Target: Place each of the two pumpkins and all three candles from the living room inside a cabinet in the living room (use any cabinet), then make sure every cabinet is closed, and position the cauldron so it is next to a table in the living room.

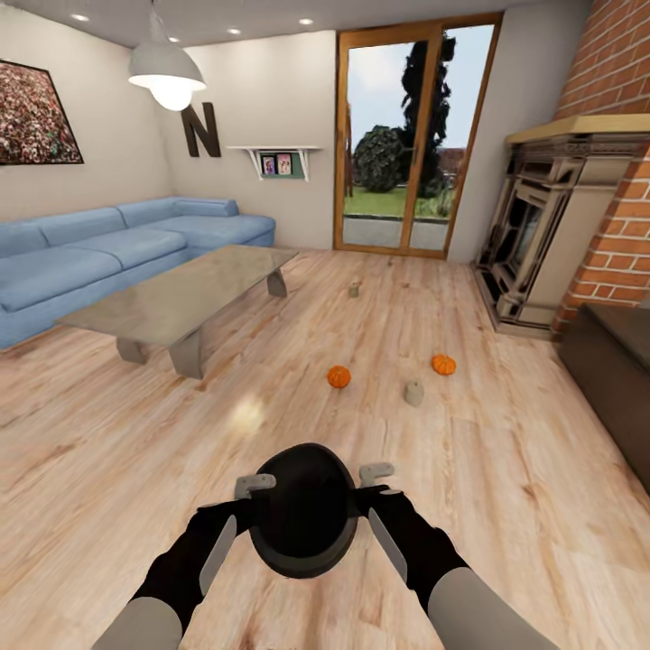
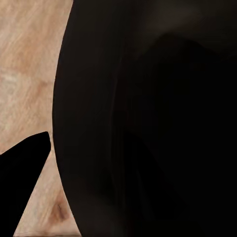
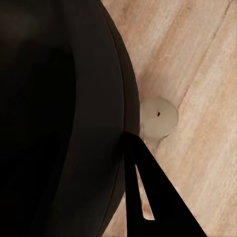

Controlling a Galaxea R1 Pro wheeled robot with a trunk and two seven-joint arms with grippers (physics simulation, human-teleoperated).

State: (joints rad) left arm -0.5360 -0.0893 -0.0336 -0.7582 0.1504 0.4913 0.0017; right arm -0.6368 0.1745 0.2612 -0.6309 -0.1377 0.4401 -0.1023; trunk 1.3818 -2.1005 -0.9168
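**A:** Where are the arms, and what do they have?

**B:** Both reach forward, low over the wood floor (image 1: 506,469). The cauldron (image 1: 303,510), a round black pot, sits between the left jaws (image 1: 244,498) and the right jaws (image 1: 377,486), one set at each side of its rim. The pot seems carried between them. Whether either set is clenched on the rim or merely pressed against it, I cannot tell.

**A:** What do the wrist cameras add?

**B:** The left wrist view shows the pot's dark wall (image 2: 148,123) close up beside a finger (image 2: 22,173). The right wrist view shows the wall (image 3: 59,118), a dark finger (image 3: 148,197) against it, and a pale candle (image 3: 159,117) on the floor just past the rim.

**A:** And beyond the jaws?

**B:** Ahead lie two pumpkins, one (image 1: 338,376) straight ahead and one (image 1: 443,364) ahead to the right, with a candle (image 1: 414,393) between them, slightly nearer. Another candle (image 1: 354,290) lies farther off. The table (image 1: 181,298) stands ahead to the left, before a blue sofa (image 1: 108,253). The cabinet (image 1: 614,379) stands far right, beside the fireplace (image 1: 551,235).
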